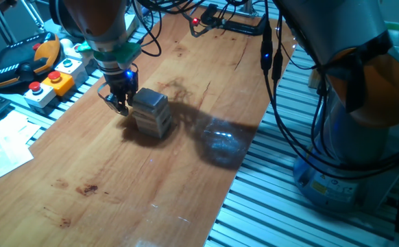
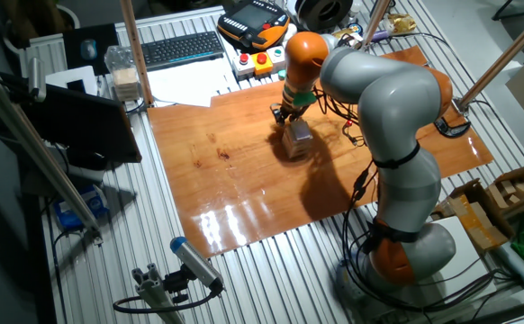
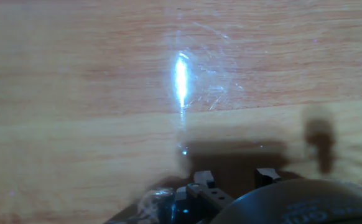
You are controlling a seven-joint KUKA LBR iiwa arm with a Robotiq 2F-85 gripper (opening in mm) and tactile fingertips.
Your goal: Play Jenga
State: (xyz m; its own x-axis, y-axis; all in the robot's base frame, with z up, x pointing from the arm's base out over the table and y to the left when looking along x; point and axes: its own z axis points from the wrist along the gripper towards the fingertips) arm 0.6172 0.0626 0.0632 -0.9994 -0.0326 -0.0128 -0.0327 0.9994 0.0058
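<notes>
At the far left of one fixed view, beyond the edge of my bench point(image 1: 151, 185), sit a black and orange pendant point(image 1: 21, 62) and pale boxes with coloured push-buttons point(image 1: 52, 86), with sheets of paper point(image 1: 1, 147) lying nearer the camera. Moving right, my hand point(image 1: 119, 103) hangs low over the wooden board, its dark fingers pointing down just beside the left face of the Jenga tower point(image 1: 151, 112); whether a fingertip touches the wood I cannot tell, and my fingers are apart, though they read as one dark cluster. The tower stands upright near the middle of the board, a small stack of pale crosswise layers, throwing a shadow to its right. In the other fixed view the same stack point(image 2: 296, 135) sits just beside my hand point(image 2: 284, 114), with a keyboard point(image 2: 183, 49) off to the left behind the board. Farther right, my grey arm point(image 1: 336, 41) and its black cables fill the frame. My hand view shows blurred wood grain with a bright glare, and dark parts of my gripper along the bottom.
</notes>
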